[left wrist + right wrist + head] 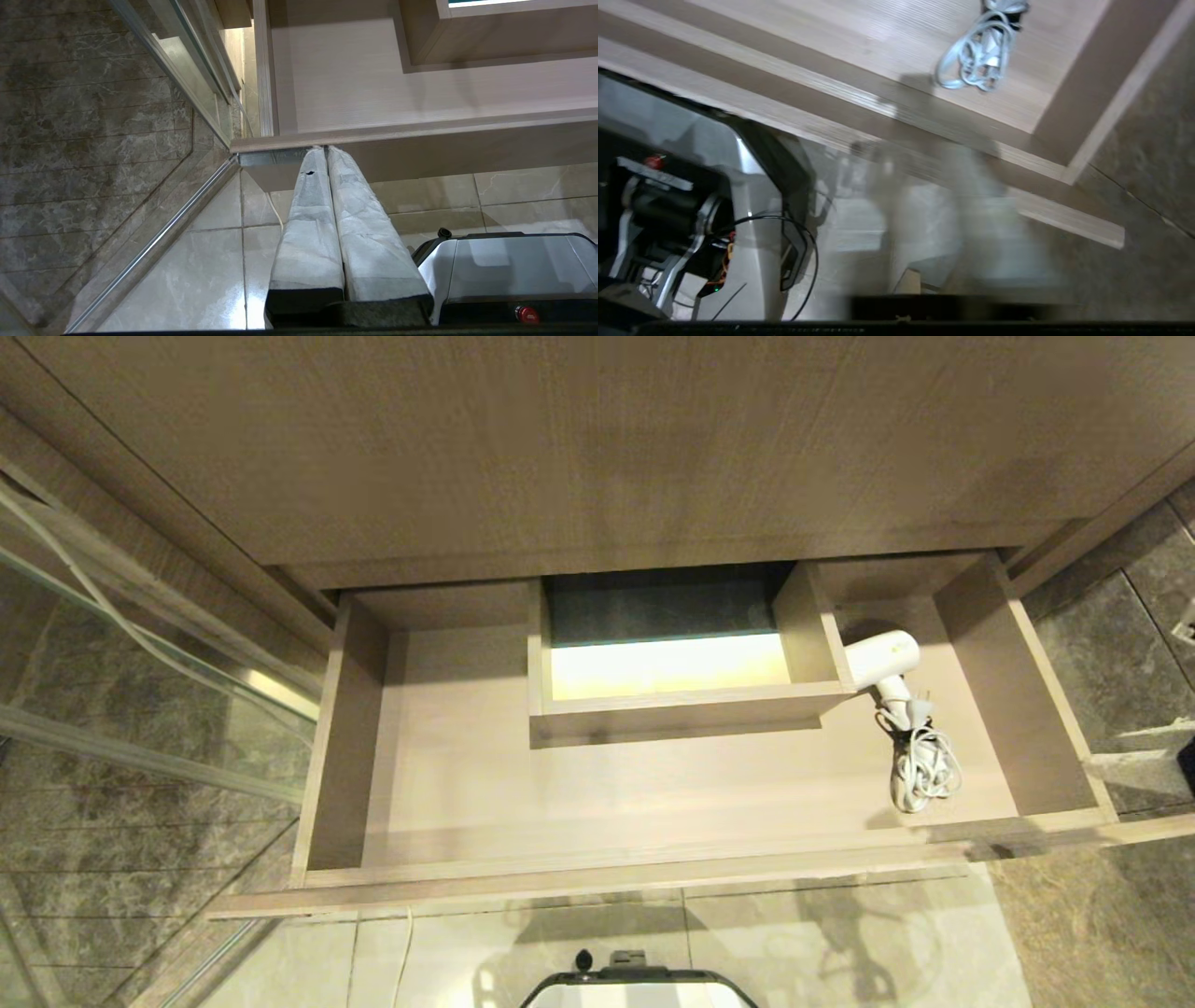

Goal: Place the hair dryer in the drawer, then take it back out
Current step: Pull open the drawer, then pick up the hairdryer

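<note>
The drawer (pixel 597 882) stands pulled out wide, its light-wood floor lit from above. The white hair dryer (pixel 882 658) lies inside at the right, beside the boxed cut-out (pixel 672 709), with its bundled cord (pixel 924 770) trailing toward the front. My right gripper (pixel 924 154) is a moving blur outside the drawer's front right corner (pixel 1069 175), apart from the cord (pixel 980 56) and holding nothing I can see. My left gripper (pixel 325 148) is shut and empty, parked just under the drawer's front edge (pixel 420 135) near its left end. Only my right gripper shows in the head view, at the right edge.
A glass partition with a metal rail (pixel 140 644) runs along the left of the drawer. Dark marble tiling (pixel 1120 644) lies to the right. My base (pixel 635 985) stands on pale floor tiles just in front of the drawer.
</note>
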`<state>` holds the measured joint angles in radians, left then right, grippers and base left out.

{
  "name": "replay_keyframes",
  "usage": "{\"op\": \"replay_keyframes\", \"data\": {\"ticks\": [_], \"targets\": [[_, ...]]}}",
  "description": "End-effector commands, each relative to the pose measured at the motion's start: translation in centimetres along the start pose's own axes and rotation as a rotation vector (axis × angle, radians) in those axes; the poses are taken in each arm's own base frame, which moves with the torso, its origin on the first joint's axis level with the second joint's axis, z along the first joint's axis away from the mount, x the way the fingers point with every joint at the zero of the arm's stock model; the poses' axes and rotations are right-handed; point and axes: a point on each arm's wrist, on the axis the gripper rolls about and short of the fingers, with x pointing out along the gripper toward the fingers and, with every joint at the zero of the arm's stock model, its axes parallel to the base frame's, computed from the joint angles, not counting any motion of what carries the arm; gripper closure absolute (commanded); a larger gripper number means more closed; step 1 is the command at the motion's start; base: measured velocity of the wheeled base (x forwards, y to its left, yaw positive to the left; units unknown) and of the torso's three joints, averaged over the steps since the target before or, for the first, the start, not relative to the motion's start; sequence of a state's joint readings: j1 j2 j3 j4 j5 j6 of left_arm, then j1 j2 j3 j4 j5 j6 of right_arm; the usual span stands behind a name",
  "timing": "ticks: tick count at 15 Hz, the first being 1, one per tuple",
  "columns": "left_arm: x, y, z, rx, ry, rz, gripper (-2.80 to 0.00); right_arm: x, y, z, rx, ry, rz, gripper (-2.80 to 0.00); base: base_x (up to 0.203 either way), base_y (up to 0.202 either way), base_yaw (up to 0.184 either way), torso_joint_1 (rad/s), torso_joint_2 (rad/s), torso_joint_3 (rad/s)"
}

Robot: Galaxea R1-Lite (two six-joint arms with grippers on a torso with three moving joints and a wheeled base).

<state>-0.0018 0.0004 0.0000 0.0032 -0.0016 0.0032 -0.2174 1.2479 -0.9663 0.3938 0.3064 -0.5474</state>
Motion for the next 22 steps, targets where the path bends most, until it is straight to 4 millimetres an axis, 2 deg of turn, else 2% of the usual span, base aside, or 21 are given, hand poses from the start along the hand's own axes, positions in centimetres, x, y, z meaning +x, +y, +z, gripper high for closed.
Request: {"op": "replay_keyframes", "data": {"ticks": [1, 5, 7, 9, 14, 16, 17, 20, 22], "targets": [[0.0, 0.0, 0.0, 0.0, 0.0, 0.0, 0.0, 0.1, -0.4, -0.4, 0.016, 0.011, -0.02, 0.0, 0.0, 0.0, 0.0, 0.0, 0.0, 0.0], [0.0, 0.0, 0.0, 0.0, 0.001, 0.0, 0.0, 1.5, -1.9, -0.7, 0.061, 0.043, -0.043, 0.0, 0.0, 0.0, 0.0, 0.0, 0.0, 0.0], [0.0, 0.0, 0.0, 0.0, 0.001, 0.0, 0.0, 3.7, -3.2, -0.5, 0.069, 0.042, -0.056, 0.0, 0.0, 0.0, 0.0, 0.0, 0.0, 0.0], [0.0, 0.0, 0.0, 0.0, 0.001, 0.0, 0.0, 7.2, -5.0, -0.3, 0.069, 0.035, -0.073, 0.0, 0.0, 0.0, 0.0, 0.0, 0.0, 0.0], [0.0, 0.0, 0.0, 0.0, 0.0, 0.0, 0.0, 17.8, -9.8, 0.3, 0.048, 0.008, -0.111, 0.0, 0.0, 0.0, 0.0, 0.0, 0.0, 0.0], [0.0, 0.0, 0.0, 0.0, 0.0, 0.0, 0.0, 21.2, -11.4, 0.7, 0.033, -0.011, -0.144, 0.0, 0.0, 0.0, 0.0, 0.0, 0.0, 0.0], [0.0, 0.0, 0.0, 0.0, -0.001, 0.0, 0.0, 22.8, -11.8, 0.5, 0.033, -0.005, -0.147, -2.8, 0.0, 0.0, 0.0, 0.0, 0.0, 0.0], [0.0, 0.0, 0.0, 0.0, 0.001, 0.0, 0.0, 26.3, -11.5, -0.3, 0.031, 0.022, -0.116, -2.8, 0.0, 0.0, 0.0, 0.0, 0.0, 0.0], [0.0, 0.0, 0.0, 0.0, 0.001, 0.0, 0.0, 28.0, -11.1, -0.4, 0.024, 0.025, -0.097, -2.8, 0.0, 0.0, 0.0, 0.0, 0.0, 0.0]]}}
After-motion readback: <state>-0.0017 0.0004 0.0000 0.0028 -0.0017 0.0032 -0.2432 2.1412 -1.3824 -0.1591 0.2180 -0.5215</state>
